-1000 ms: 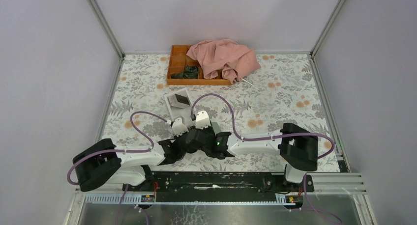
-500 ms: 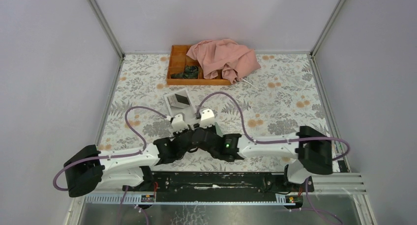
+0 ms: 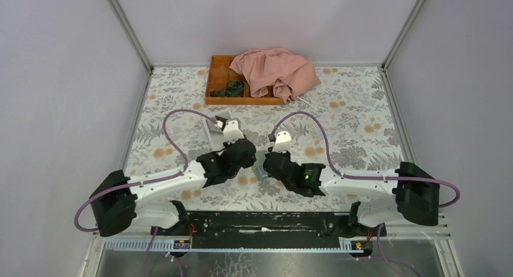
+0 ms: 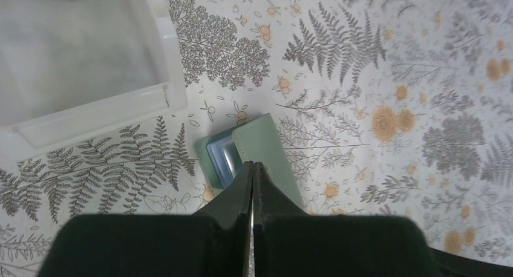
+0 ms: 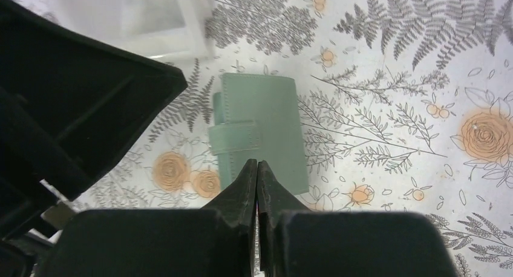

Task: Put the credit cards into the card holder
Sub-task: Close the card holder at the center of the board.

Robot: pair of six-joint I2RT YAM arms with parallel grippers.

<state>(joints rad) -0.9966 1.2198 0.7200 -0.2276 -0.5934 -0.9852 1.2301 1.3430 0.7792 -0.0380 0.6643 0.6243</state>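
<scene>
The card holder [image 3: 261, 166], a dull grey-green case, lies flat on the floral table between my two grippers. In the right wrist view the card holder [image 5: 260, 129] is folded, its strap across the cover. In the left wrist view a pale blue glossy layer [image 4: 221, 159] peeks from under the cover of the card holder [image 4: 269, 150]; I cannot tell whether it is a credit card or lining. No loose credit cards are in view. My left gripper [image 4: 252, 164] is shut and empty at the holder's near edge. My right gripper [image 5: 257, 162] is shut and empty over its other edge.
A white open-topped box [image 3: 218, 123] stands just beyond the left gripper, close to the holder. An orange wooden tray [image 3: 218, 83] with a pink cloth [image 3: 275, 71] draped over it sits at the back. The left arm's black body [image 5: 78, 107] fills the right wrist view's left side.
The right gripper has gone from open to shut. Both wrists, huddled together before, have drawn apart, the right one moving rightward, and the card holder now shows on the table between them.
</scene>
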